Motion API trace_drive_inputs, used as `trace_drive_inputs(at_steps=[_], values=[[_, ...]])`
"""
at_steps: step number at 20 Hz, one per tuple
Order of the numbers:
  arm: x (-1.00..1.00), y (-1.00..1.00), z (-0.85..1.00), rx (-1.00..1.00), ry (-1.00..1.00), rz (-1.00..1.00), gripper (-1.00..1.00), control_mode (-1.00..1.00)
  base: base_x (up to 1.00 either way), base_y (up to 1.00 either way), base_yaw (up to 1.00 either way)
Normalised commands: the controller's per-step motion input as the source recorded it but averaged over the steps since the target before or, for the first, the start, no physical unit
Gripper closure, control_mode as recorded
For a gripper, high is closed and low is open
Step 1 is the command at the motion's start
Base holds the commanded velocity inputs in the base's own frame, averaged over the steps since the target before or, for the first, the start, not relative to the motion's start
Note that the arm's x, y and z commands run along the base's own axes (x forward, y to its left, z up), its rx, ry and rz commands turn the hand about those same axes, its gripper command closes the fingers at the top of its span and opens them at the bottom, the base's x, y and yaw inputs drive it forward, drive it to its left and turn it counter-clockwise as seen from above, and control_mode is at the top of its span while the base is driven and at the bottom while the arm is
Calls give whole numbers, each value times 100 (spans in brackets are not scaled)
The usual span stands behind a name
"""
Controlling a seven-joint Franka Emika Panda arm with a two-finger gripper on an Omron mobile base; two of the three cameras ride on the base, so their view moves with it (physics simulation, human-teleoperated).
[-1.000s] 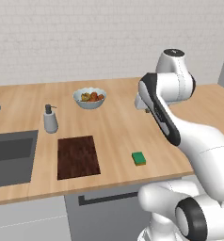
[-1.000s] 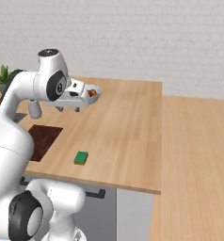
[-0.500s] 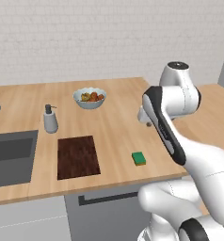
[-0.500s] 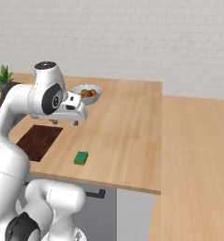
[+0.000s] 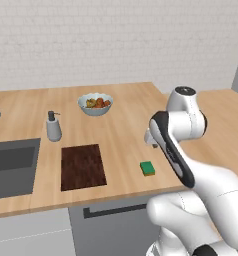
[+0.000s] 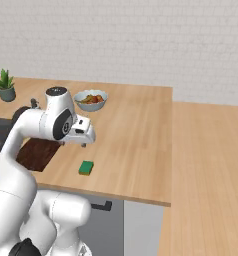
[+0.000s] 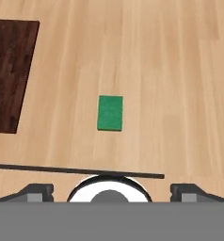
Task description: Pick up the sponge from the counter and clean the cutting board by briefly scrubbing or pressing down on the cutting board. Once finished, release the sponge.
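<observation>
1. Left base view: the jaws are hidden behind the forearm and wrist. The sponge [image 5: 147, 168] lies on the counter [image 5: 126, 130], right of the cutting board [image 5: 82, 166] and apart from it. Against the earlier frame, the wrist has swung lower, toward the sponge.
2. Right base view: the hand [image 6: 82, 135] is seen above the counter, up and left of the sponge [image 6: 86, 167]; its fingers are hard to make out.
3. Hand view: the jaws are spread wide, with one fingertip [image 7: 36, 190] at each bottom corner. The sponge [image 7: 110, 112] lies untouched between and well ahead of them, and the cutting board [image 7: 10, 70] is cut off at the left.
</observation>
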Motion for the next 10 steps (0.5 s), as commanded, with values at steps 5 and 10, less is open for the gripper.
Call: trace_drive_inputs(at_steps=[5, 10], values=[[20, 0, -54, 0, 0, 0, -100, -100, 0, 0, 0], [16, 0, -51, 0, 0, 0, -100, -100, 0, 0, 0]])
